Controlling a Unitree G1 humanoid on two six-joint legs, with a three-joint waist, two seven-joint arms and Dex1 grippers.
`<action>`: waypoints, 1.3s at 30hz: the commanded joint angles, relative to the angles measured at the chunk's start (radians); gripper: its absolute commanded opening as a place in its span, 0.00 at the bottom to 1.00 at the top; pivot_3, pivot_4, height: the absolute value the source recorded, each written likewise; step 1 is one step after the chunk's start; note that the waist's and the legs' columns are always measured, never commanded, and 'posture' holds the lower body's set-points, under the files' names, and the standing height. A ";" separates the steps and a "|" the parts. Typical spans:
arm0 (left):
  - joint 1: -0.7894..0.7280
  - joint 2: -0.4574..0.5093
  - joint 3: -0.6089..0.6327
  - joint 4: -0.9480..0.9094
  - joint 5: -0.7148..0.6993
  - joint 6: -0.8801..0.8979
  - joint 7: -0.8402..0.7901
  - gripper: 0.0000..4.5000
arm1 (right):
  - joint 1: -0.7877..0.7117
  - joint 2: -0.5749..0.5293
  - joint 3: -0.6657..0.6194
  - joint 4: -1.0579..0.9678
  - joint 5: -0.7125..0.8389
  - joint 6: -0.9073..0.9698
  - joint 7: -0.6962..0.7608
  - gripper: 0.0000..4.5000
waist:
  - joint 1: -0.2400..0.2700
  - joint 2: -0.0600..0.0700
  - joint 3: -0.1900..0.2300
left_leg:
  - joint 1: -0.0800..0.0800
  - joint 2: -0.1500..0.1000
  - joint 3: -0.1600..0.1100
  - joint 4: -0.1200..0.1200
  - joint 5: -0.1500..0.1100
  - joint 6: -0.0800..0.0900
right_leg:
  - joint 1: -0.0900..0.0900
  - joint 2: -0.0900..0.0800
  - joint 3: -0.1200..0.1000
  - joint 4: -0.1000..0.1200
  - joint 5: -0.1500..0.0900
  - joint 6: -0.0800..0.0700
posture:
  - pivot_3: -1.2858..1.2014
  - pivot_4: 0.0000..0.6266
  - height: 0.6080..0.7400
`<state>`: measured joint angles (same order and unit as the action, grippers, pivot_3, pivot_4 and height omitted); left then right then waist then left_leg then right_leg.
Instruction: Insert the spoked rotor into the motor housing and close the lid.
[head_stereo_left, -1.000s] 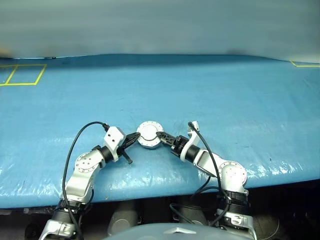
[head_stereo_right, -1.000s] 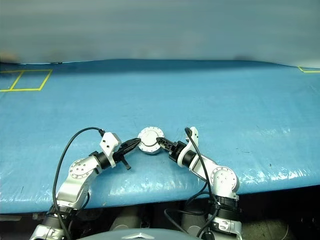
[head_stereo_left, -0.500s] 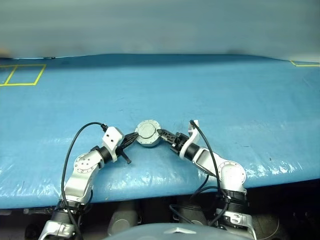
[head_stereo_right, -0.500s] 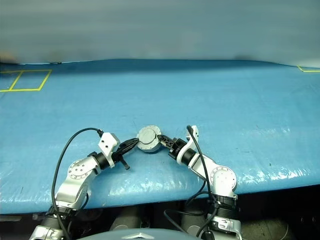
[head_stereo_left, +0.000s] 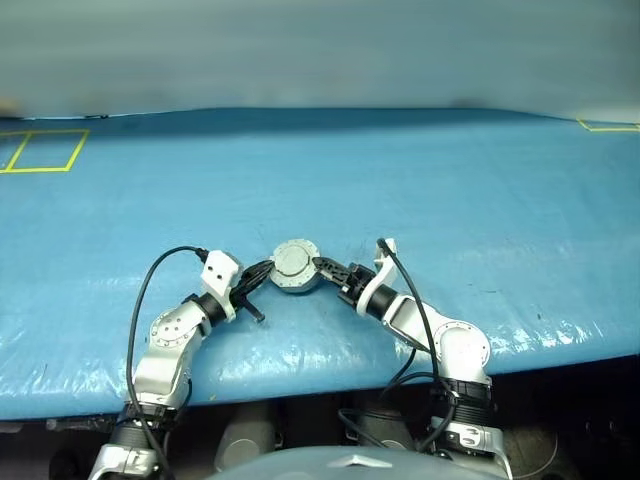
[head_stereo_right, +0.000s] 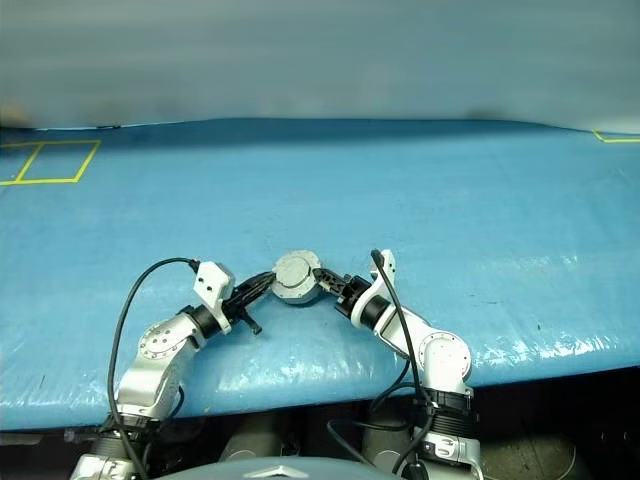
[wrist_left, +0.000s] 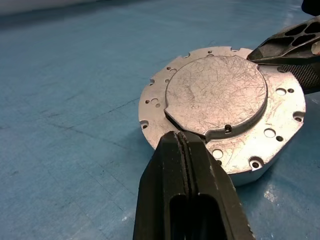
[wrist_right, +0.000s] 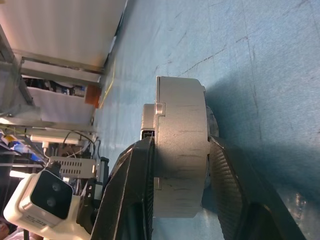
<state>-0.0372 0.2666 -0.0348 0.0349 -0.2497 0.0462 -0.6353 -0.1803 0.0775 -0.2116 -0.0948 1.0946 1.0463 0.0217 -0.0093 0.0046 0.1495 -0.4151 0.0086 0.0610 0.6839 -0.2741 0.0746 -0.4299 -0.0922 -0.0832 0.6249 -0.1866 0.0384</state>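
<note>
Blue tarp (head_stereo_left: 420, 190) — yellow tape lines (head_stereo_left: 45, 150) at corners.

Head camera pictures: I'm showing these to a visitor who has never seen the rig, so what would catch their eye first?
Most likely the round grey motor housing near the front edge of the blue table, with its lid closed on top. Next, the two arms meeting at it: the right gripper clamps the housing top and bottom, while the shut left gripper touches its rim from the other side. Yellow tape marks sit at the table's far left corner.
</note>
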 joint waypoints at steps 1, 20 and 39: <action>-0.018 -0.053 0.077 -0.037 -0.104 0.034 0.048 0.00 | -0.016 0.071 -0.006 -0.071 0.073 -0.038 -0.022 0.27 | -0.001 0.000 0.000 | -0.001 0.000 0.000 0.000 0.000 0.000 | 0.000 0.000 0.000 0.000 0.002 0.003 | 0.52 0.24 1.00; 0.050 -0.307 0.207 -0.194 -0.712 0.343 0.063 1.00 | -0.094 0.041 -0.003 -0.183 0.255 -0.213 -0.061 0.27 | -0.002 -0.003 0.003 | -0.004 -0.002 0.000 0.000 -0.002 0.003 | -0.001 0.010 0.008 0.000 0.000 0.011 | 0.52 0.24 1.00; -0.054 -0.379 0.214 -0.159 -1.050 0.559 0.149 1.00 | -0.059 0.017 0.113 -0.242 0.319 -0.199 -0.068 0.27 | -0.002 -0.005 0.004 | -0.004 -0.002 0.001 0.001 -0.001 0.003 | -0.001 0.013 0.012 0.000 0.003 0.007 | 0.52 0.24 1.00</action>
<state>-0.0686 -0.0661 0.1859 -0.1165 -1.2747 0.6029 -0.4822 -0.2301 0.0777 -0.1114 -0.2659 1.3630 0.8582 -0.0652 -0.0113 -0.0002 0.1539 -0.4188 0.0066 0.0620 0.6853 -0.2755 0.0773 -0.4306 -0.0793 -0.0716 0.6250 -0.1834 0.0448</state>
